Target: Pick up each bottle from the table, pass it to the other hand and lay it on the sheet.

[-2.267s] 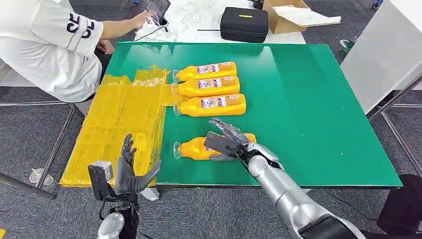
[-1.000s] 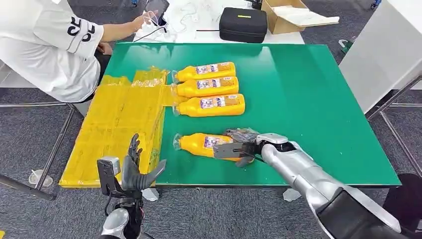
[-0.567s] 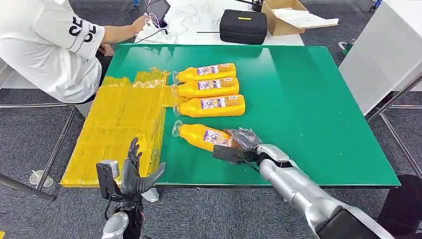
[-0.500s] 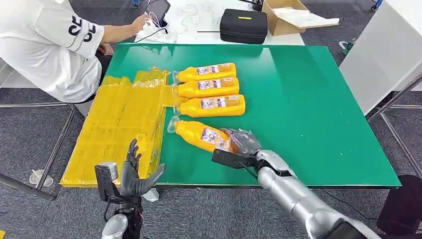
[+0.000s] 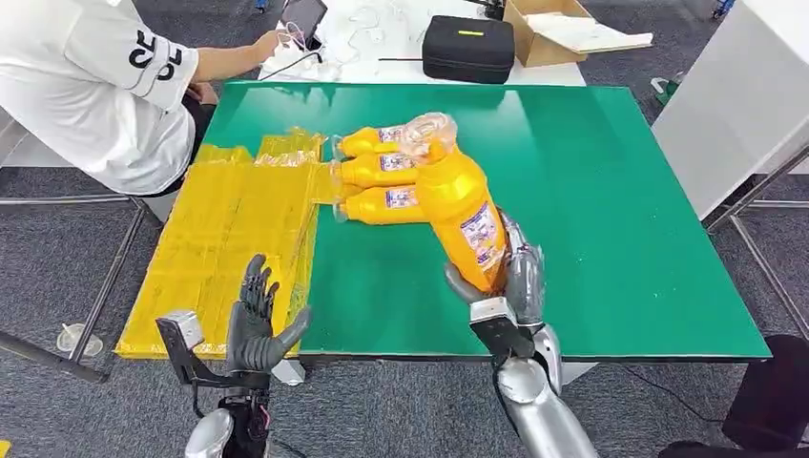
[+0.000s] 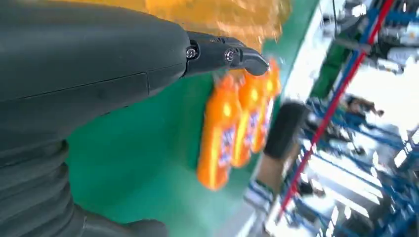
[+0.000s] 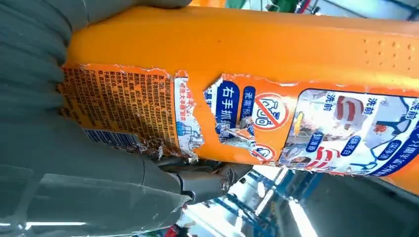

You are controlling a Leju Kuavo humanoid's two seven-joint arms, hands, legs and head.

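the right hand (image 5: 510, 286) grips an orange bottle (image 5: 460, 205) around its lower body and holds it nearly upright above the near part of the green desk (image 5: 611, 219), the clear cap end tipped up and slightly toward the far left. in the right wrist view the bottle (image 7: 257, 94) fills most of the picture, its torn label with blue and red print facing the camera, with the grey finger (image 7: 84, 192) pressed against it by the barcode.

three more orange bottles (image 5: 382, 174) lie on their sides in a row on the desk, touching or almost touching one another, caps pointing toward the yellow sheet (image 5: 229, 239); the raised bottle hides their far ends. the left wrist view shows the same row (image 6: 237, 128), blurred, past a dark fingertip (image 6: 252, 59).

the sheet hangs over the desk's left edge, crinkled, with nothing lying on it.

the left hand (image 5: 256, 324) is raised above the desk's near edge, at the left, fingers spread and pointing up, thumb out to the side, holding nothing.

a person in a white shirt (image 5: 86, 86) sits at the far left, one hand on what seems to be a tablet (image 5: 303, 14). beyond the desk a black case (image 5: 469, 46) and an open cardboard box (image 5: 558, 29) rest on a white surface.
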